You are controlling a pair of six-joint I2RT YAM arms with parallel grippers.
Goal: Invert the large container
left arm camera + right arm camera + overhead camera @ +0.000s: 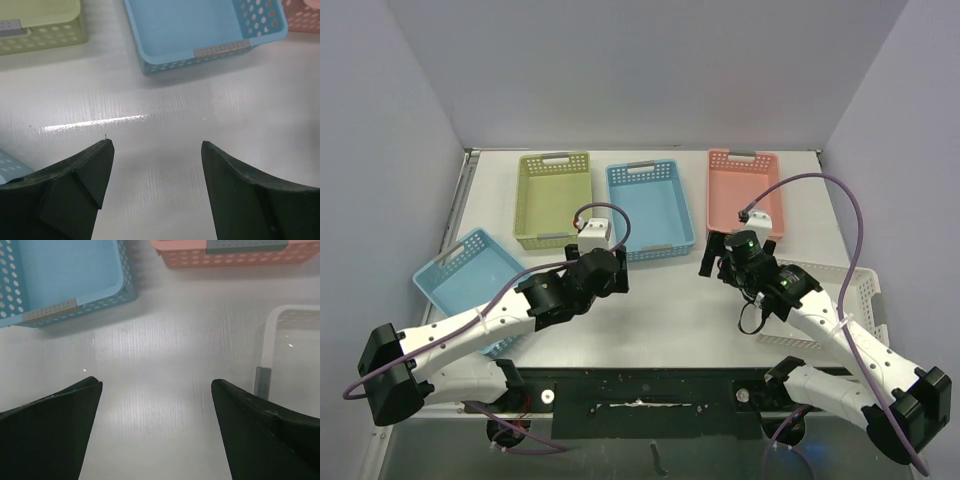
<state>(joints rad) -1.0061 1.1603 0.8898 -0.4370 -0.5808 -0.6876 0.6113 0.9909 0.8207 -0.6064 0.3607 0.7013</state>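
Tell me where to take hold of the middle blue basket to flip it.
I'd grip the blue basket by its near short wall, at the grey handle strip, coming from above on the arms' side. It stands upright and empty, so one finger can drop inside the rim; the open left pincer faces it.

Bright, even overhead light; crisp overview, softer wrist views.

From above, the white table (660, 300) is evenly lit, with short, soft shadows under the arms (480, 325) and beside the baskets (650, 210), and the walls (380, 130) take on a lilac cast. In the left wrist view a thin streak of glare crosses the table left of centre, and the left fingers (75, 190) are dark, almost featureless and slightly blurred. In the right wrist view a broad pale sheen sits mid-table, the baskets' near walls throw soft shadows toward the camera, and the right fingers (45, 435) are out of focus.
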